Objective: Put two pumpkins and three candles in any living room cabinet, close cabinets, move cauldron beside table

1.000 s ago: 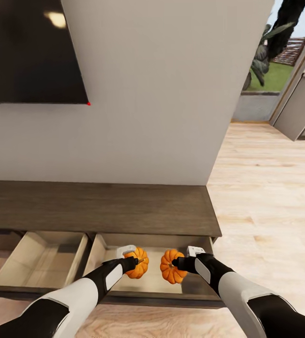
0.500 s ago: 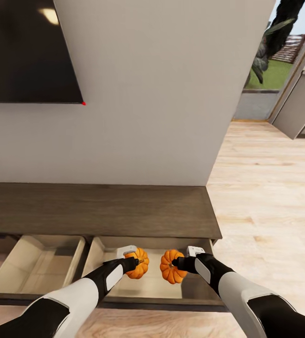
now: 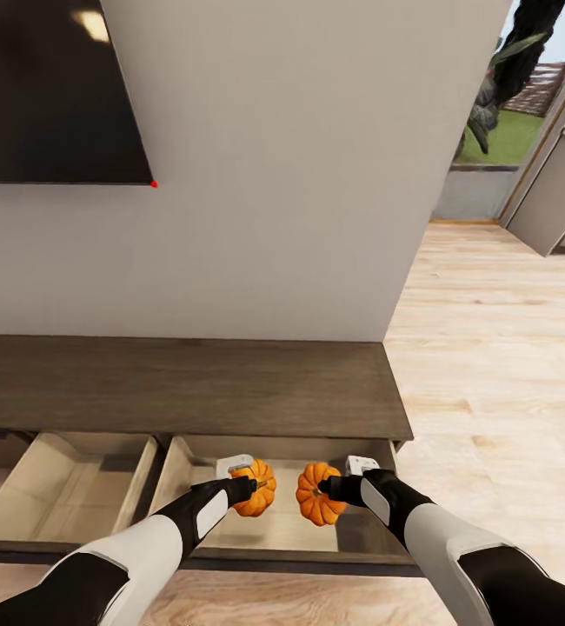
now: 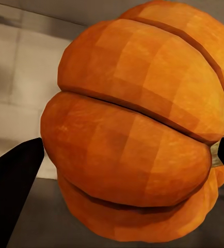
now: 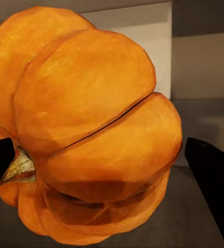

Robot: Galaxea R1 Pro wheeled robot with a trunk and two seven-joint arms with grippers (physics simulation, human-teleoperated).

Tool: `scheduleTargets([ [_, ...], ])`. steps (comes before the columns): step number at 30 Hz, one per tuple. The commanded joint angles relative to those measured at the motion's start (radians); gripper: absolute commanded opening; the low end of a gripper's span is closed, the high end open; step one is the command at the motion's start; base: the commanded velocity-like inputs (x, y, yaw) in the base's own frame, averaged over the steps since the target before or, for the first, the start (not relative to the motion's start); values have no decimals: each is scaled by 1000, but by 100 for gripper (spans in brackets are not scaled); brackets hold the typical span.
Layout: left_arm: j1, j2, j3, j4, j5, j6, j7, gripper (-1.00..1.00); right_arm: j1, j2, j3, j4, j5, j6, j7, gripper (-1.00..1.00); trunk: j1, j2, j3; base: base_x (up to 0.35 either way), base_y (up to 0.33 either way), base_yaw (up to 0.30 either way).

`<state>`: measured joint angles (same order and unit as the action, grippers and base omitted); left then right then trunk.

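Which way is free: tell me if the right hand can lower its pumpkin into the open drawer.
Probably yes. The right hand holds its pumpkin directly above the open drawer, with nothing visible between them.

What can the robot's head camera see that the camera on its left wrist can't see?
The head view takes in the cabinet top, two open drawers, the wall, the wooden floor, both grippers, left gripper and right gripper, and the right pumpkin. The left wrist view gives close detail: ribs and facets on the left pumpkin between dark fingertips. Both show that pumpkin and pale drawer interior.
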<state>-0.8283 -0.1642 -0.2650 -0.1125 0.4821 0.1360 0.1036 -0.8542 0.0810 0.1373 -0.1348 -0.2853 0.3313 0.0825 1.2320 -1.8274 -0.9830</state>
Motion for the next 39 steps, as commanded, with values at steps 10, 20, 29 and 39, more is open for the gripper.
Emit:
scheduleTargets([
  [10, 0, 0, -8, -3, 10, 5, 6, -100, 0, -1, 7, -2, -9, 5, 0, -100, 38, -71, -38, 0, 0, 98],
  [20, 0, 0, -7, -3, 9, 6, 5, -100, 0, -1, 7, -2, -9, 5, 0, -100, 77, -141, -81, 0, 0, 48],
  [29, 0, 0, -8, -3, 9, 6, 6, -100, 0, -1, 7, -2, -9, 5, 1, -100, 100, -183, -101, 0, 0, 1],
  [39, 0, 0, -6, -7, 9, 46, 7, -100, 0, -1, 7, -2, -9, 5, 3, -100, 100, -183, -112, 0, 0, 0],
])
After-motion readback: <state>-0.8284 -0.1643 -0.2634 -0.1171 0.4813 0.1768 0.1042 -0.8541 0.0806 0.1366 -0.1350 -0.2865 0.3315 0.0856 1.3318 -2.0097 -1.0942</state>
